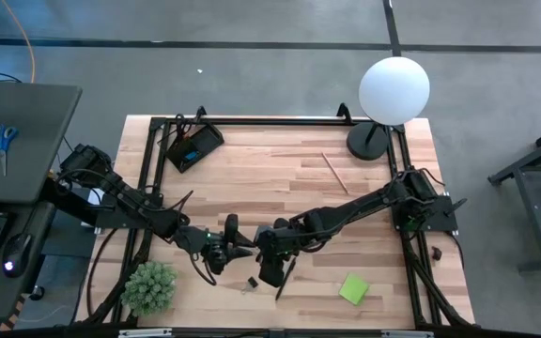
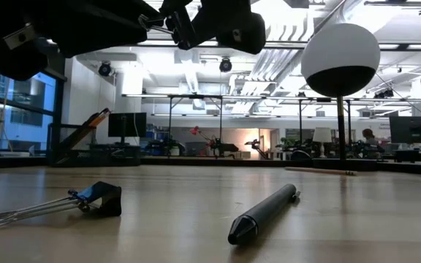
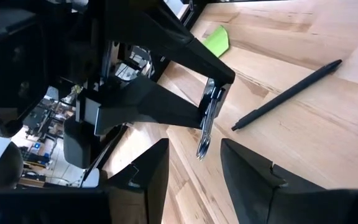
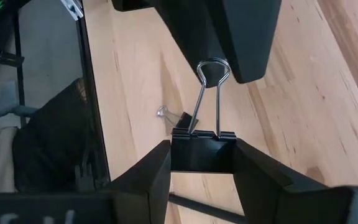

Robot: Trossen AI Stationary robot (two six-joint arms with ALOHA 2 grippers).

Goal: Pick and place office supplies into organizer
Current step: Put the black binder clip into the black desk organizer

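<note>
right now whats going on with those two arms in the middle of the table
The right gripper is shut on a black binder clip with silver wire handles, held above the wooden table. The left gripper, open, faces it at the clip's handle end, which looks like a handover. A second black binder clip, a black pen, a wooden pencil and a green sticky-note pad lie on the table, outside the small black organizer tray at the far left corner.
</note>
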